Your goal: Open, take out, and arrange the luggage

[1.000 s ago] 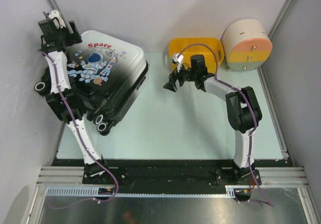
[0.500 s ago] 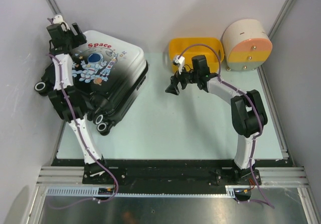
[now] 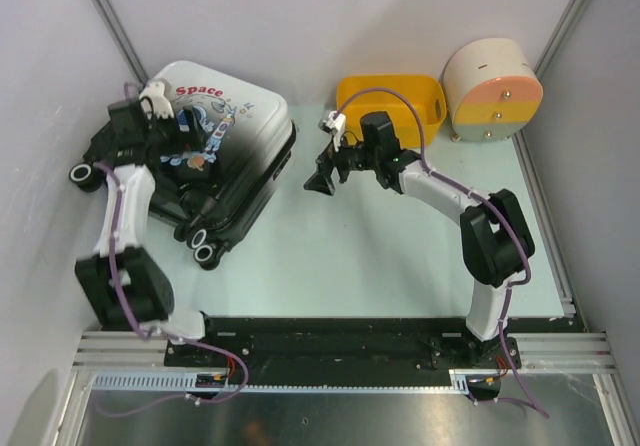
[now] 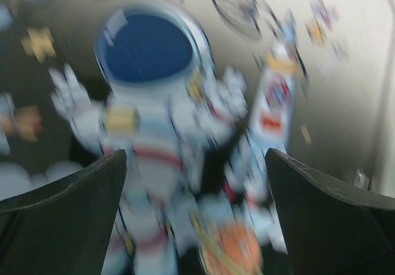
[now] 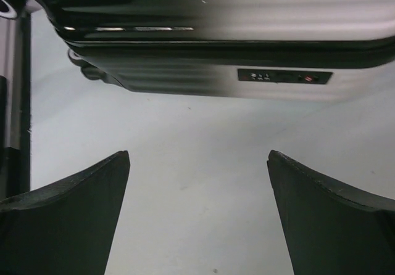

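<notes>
While the luggage (image 3: 235, 161) lies flat and closed on the far left part of the desk (image 3: 380, 256), we record its printed shell facing up and its black wheels (image 3: 205, 256) turned toward the near left. The left claw (image 3: 182, 128) hangs over the astronaut print, and in the left wrist view the left claw (image 4: 194, 164) stands wide, with nothing between its fingers (image 4: 74, 195) except the blurred picture on the luggage (image 4: 148, 47) beneath. We cannot tell from either view whether those fingers touch the shell. The right claw (image 3: 325, 171) sits just beside the right edge of the case, over bare desk and apart from it. In the right wrist view the right claw (image 5: 197, 158) is likewise spread wide and holds nothing; it faces the side of the luggage (image 5: 247, 16), where the seam between the two halves runs closed and a small lock panel (image 5: 284, 76) shows on the lower half. We note a yellow basket (image 3: 392, 86) at the far edge behind the right arm, and a round cream-and-orange drawer box (image 3: 492, 91) at the far right corner, both well apart from the case.
</notes>
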`<control>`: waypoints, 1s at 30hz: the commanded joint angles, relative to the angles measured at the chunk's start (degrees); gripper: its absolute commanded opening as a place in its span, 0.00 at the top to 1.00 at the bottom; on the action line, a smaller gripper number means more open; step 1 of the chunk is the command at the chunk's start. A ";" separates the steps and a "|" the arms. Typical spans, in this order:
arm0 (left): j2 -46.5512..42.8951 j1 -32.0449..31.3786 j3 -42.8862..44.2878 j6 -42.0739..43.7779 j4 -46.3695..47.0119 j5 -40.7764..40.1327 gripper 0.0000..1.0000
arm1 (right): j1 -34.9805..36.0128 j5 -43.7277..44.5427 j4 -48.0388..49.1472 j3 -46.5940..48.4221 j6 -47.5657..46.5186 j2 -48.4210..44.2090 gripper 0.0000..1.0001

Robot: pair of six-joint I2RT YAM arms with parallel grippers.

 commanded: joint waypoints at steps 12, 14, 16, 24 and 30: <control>-38.00 -0.64 -22.49 29.17 -41.84 -3.54 0.05 | -3.65 7.82 -0.39 0.12 5.32 -7.68 0.02; -37.13 -1.77 -22.84 28.90 -41.85 -3.54 0.05 | -3.65 8.26 -1.27 -0.49 5.06 -8.99 0.02; -35.02 -4.40 -23.11 28.47 -41.76 -3.54 0.07 | -3.74 8.70 -1.71 -0.76 4.53 -9.96 0.02; -28.69 -13.90 -20.82 26.18 -39.65 -1.43 0.39 | -5.67 10.02 -5.84 -2.60 3.56 -15.06 0.02; -27.10 -32.33 -22.85 22.58 -37.89 -6.97 0.80 | -7.16 10.81 -7.69 -4.45 3.12 -18.66 0.02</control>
